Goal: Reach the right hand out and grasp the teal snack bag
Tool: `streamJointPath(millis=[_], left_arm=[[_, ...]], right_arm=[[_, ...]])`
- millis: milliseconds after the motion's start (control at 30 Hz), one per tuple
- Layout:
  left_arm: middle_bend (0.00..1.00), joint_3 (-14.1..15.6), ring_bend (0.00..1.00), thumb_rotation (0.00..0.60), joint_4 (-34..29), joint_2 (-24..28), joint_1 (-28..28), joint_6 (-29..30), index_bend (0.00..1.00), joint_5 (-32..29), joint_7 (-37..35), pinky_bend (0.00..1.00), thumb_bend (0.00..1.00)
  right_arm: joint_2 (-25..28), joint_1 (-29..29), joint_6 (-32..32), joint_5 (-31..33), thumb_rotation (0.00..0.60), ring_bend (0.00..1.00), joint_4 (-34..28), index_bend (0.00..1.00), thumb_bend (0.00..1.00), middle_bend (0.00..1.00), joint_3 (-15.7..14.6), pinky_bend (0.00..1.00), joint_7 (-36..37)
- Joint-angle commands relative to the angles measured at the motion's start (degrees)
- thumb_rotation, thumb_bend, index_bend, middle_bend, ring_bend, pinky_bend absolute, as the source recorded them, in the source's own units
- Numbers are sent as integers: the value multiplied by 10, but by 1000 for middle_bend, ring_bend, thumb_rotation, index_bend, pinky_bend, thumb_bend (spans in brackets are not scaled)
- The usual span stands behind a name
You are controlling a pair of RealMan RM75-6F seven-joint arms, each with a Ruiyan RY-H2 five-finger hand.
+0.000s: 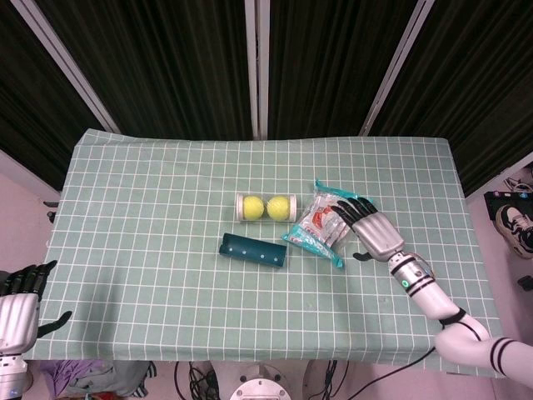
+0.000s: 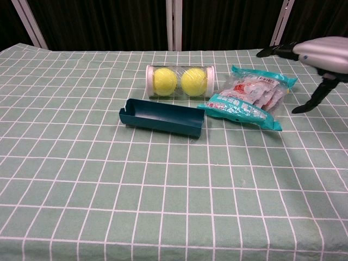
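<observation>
The teal snack bag (image 1: 323, 223) (image 2: 249, 97) lies flat on the checked cloth, right of centre, with red and white print under clear film. My right hand (image 1: 369, 225) (image 2: 315, 56) hovers over the bag's right end, fingers spread and pointing toward it, thumb hanging down beside the bag; it holds nothing. My left hand (image 1: 18, 307) stays off the table's near left corner, fingers apart and empty; the chest view does not show it.
A clear tube holding two yellow tennis balls (image 1: 266, 207) (image 2: 178, 80) lies just left of the bag. A dark teal open box (image 1: 251, 252) (image 2: 161, 118) lies in front of the tube. The green checked tablecloth (image 1: 150, 217) covers the table.
</observation>
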Motion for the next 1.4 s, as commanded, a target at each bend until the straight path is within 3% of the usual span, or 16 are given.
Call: streamJointPath(millis=[33,467,600,700,833,900,1000,1167,1267,1400], left_arm=[[189,2,140,582,2,1,4,-2,134,-6,-4,175,94],[189,-4,140,583,8,-8,3,-13,134,-14,-10,175,94],[189,-6,140,579,9,-8,4,-14,135,-19,-13,175,94],[189,-7,140,581,10,-8,5,-13,134,-19,-17,175,94],[189,-7,140,581,12,-7,8,-6,134,-15,-21,176,93],[189,-7,140,581,13,-7,10,-3,134,-14,-23,175,93],[189,-7,140,582,13,-7,11,-1,135,-12,-27,176,91],[189,-8,140,579,11,-6,12,5,135,-6,-25,176,92],[189,-9,140,580,6,-5,13,10,134,-1,-20,176,91],[189,-5,140,582,-3,-4,16,18,135,10,-9,176,91]], right_arm=[[-41,27,-41,30,600,0,49,0,1,36,1,63,-11],[-111,89,-88,46,600,0,165,0,7,38,3,46,24],[-138,114,-107,35,600,0,207,15,188,94,-5,50,46],[-154,121,-105,19,600,59,233,212,408,235,-18,153,61],[-165,108,-33,-20,600,345,255,613,664,511,-33,436,96],[-164,96,14,-37,600,429,261,726,755,585,-39,525,119],[-147,73,96,-63,600,492,251,806,826,640,-44,607,159],[-91,43,218,-101,600,527,179,847,883,669,-43,643,172],[-61,44,260,-122,600,533,107,849,883,669,-33,643,157],[-50,71,269,-158,600,532,26,849,879,665,-23,643,135]])
